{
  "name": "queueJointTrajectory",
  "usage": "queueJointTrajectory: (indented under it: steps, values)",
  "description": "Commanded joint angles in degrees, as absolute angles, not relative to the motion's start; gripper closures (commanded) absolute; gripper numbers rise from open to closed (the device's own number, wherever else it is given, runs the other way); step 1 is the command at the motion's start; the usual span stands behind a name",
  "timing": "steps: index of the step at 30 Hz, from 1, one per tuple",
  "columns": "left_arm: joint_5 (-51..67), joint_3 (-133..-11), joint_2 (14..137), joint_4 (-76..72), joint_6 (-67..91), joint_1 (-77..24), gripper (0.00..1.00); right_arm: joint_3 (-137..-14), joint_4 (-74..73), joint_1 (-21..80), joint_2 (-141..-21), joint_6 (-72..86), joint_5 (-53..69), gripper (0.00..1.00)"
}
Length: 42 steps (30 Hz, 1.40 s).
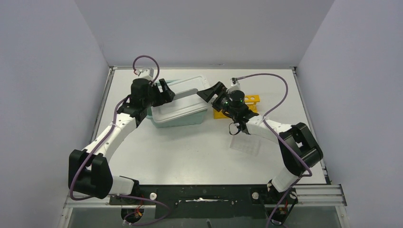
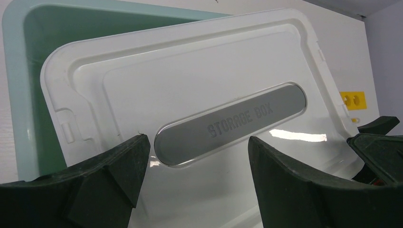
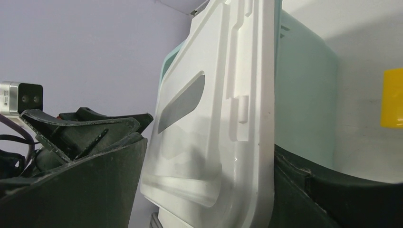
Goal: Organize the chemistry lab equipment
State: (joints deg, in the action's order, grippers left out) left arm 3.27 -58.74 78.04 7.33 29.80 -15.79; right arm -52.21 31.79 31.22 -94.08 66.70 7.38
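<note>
The translucent white lid (image 1: 183, 107) lies askew on the teal tub (image 1: 180, 119); a strip of the tub's inside (image 2: 28, 71) shows at the left. My left gripper (image 1: 170, 90) hangs open just above the lid (image 2: 190, 80), its jaws (image 2: 197, 142) on either side of the grey "STORAGE BOX" label. My right gripper (image 1: 211, 92) is open with its jaws (image 3: 209, 156) astride the lid's right edge (image 3: 214, 95), beside the tub wall (image 3: 304, 95). A clear flat bag (image 1: 244, 146) lies on the table under the right arm. Forceps, tweezers, droppers and tubes are out of view.
A yellow rack (image 1: 240, 107) stands right of the tub, behind the right wrist; it also shows in the left wrist view (image 2: 352, 99) and the right wrist view (image 3: 392, 97). Grey walls enclose the table on three sides. Purple cables loop over both arms.
</note>
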Motion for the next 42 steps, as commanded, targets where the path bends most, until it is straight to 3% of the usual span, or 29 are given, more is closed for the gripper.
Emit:
queueJointTrajectory:
  steps: [1, 19, 33, 37, 42]
  values:
    - [3.11, -59.85, 78.30, 3.97, 30.15, -16.41, 0.24, -50.52, 26.66, 31.63, -90.49, 62.97, 6.87, 0.19]
    - [5.07, -58.78, 78.40, 1.67, 31.38, -16.54, 0.24, -45.82, 26.68, 31.68, -86.88, 59.90, 7.34, 0.16]
    - [5.30, -60.36, 77.61, 1.82, 31.29, -16.54, 0.24, -40.04, 18.60, 32.24, -76.34, 55.43, 4.59, 0.16]
    - [5.02, -60.66, 77.24, 2.13, 31.05, -16.60, 0.24, -39.20, 15.28, 32.42, -73.05, 53.88, 0.83, 0.20]
    - [4.00, -61.78, 76.20, 3.55, 30.07, -16.61, 0.24, -40.49, 10.61, 32.37, -71.21, 50.58, -3.83, 0.41]
